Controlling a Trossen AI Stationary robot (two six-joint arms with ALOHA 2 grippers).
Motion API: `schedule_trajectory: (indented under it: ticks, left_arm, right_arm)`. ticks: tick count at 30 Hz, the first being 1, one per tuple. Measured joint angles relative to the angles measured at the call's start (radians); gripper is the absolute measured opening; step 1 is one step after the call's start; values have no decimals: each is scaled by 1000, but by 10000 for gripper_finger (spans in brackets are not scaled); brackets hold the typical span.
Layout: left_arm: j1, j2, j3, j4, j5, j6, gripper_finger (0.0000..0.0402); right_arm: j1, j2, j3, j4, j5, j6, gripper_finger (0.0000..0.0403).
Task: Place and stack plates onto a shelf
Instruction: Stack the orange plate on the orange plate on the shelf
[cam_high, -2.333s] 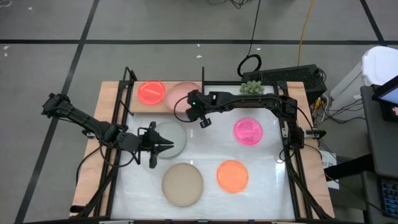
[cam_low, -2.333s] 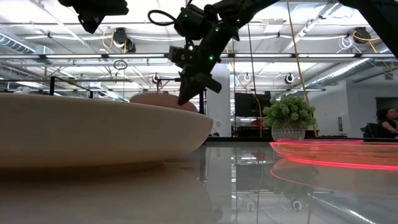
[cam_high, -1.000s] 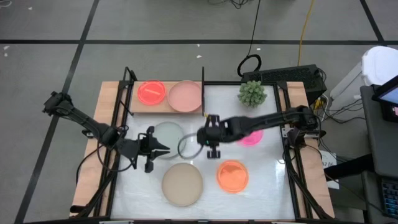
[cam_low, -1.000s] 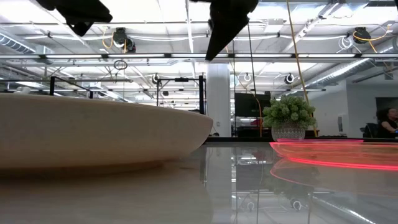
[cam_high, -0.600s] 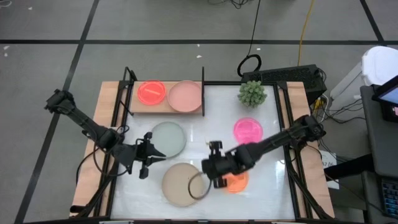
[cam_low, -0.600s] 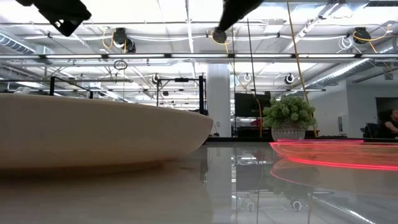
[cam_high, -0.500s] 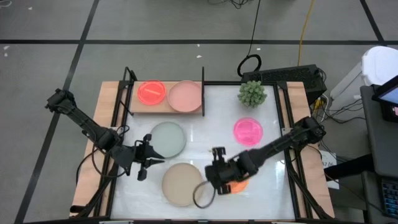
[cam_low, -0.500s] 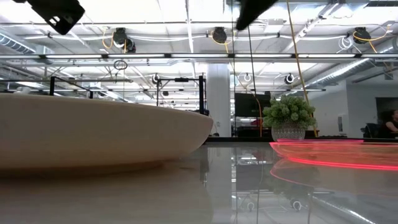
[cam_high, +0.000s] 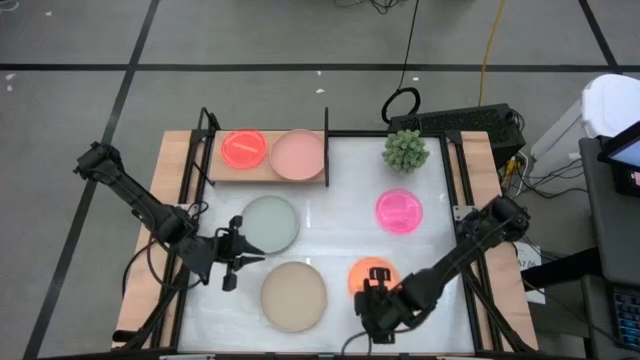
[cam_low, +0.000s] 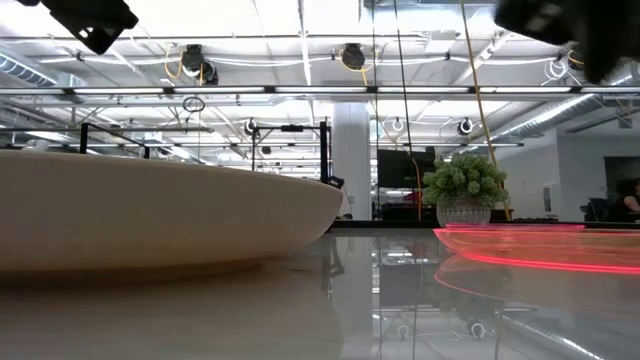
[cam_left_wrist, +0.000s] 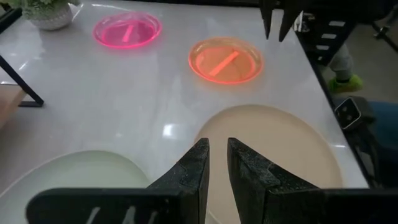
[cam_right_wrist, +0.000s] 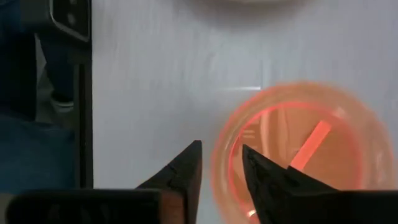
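The wooden shelf at the far left bears a neon orange-red plate and a pale pink plate. On the white tabletop lie a grey-green plate, a beige plate, a neon orange plate and a neon pink plate. My right gripper hangs above the orange plate's near rim, fingers pointing down, narrowly open and empty. My left gripper hovers between the grey-green and beige plates, slightly open and empty; it also shows in its wrist view.
A spiky green plant in a pot stands at the far right of the tabletop. Black frame rails run along the table's left and right sides. The beige plate fills the low view's left.
My right gripper has swept from the table's middle, beside the grey-green plate, toward the near edge and somewhat right, ending above the orange plate's near rim. My left gripper has drifted a little toward the near edge. Only the pale pink plate has moved, down onto the shelf.
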Motion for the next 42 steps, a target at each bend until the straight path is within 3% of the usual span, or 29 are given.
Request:
schedule_trajectory:
  ticks: [5, 12, 27, 36, 42]
  left_arm:
    - [0, 41, 0, 0, 0, -4, 63]
    - [1, 104, 0, 34, -1, -8, 63]
    - [13, 140, 0, 84, -2, 26, 63]
    - [25, 140, 0, 84, -3, 39, 63]
    - [25, 140, 0, 86, -7, 46, 63]
  right_arm:
    - [58, 0, -73, 80, -24, 72, 131]
    - [102, 0, -171, 180, -22, 78, 132]
    - [112, 0, -309, 214, 36, 28, 72]
    - [112, -5, -353, 255, 36, -10, 8]
    - [112, -2, -344, 249, 37, -28, 5]
